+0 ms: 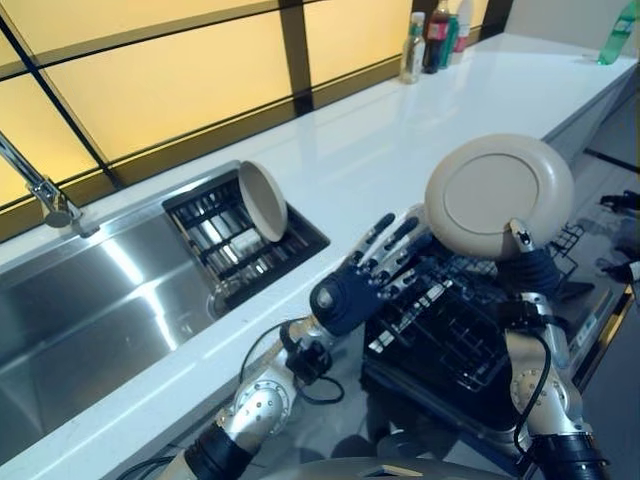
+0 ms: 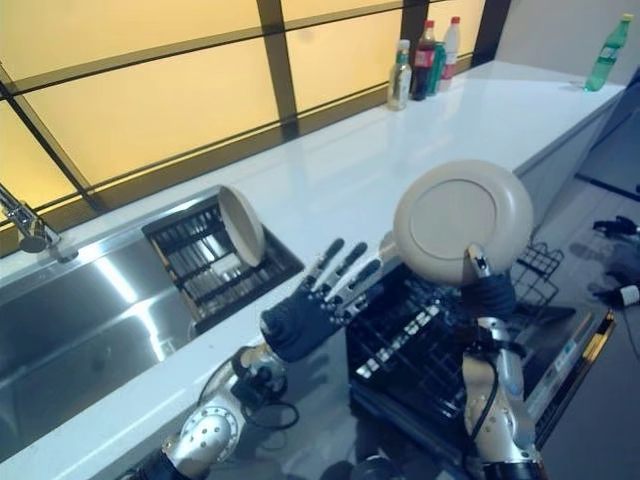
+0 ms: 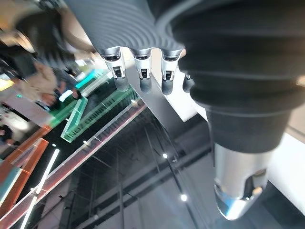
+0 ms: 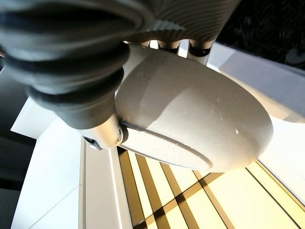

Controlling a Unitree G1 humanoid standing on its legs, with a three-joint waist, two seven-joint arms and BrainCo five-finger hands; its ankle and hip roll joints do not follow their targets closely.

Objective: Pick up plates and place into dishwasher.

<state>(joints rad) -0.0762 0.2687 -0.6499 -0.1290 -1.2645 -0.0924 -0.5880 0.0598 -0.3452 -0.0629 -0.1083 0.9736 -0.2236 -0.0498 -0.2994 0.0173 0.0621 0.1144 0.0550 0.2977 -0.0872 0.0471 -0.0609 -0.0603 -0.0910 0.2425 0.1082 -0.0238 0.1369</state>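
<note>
Fingers of my right hand (image 2: 487, 292) pinch a beige plate (image 2: 462, 222), upright above the dishwasher rack (image 2: 420, 335). My left hand (image 2: 305, 312) hovers beside it, fingers spread straight and apart.

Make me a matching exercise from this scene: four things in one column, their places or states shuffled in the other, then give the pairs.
Things:
1. beige plate
2. second plate
3. left hand
4. bottles

Places or states:
A. standing on edge in the drying rack beside the sink
B. far end of the white counter, by the window
C. pinched upright in the right hand, above the dishwasher rack
D. open, fingers spread, holding nothing

Pairs: 1-C, 2-A, 3-D, 4-B
</note>
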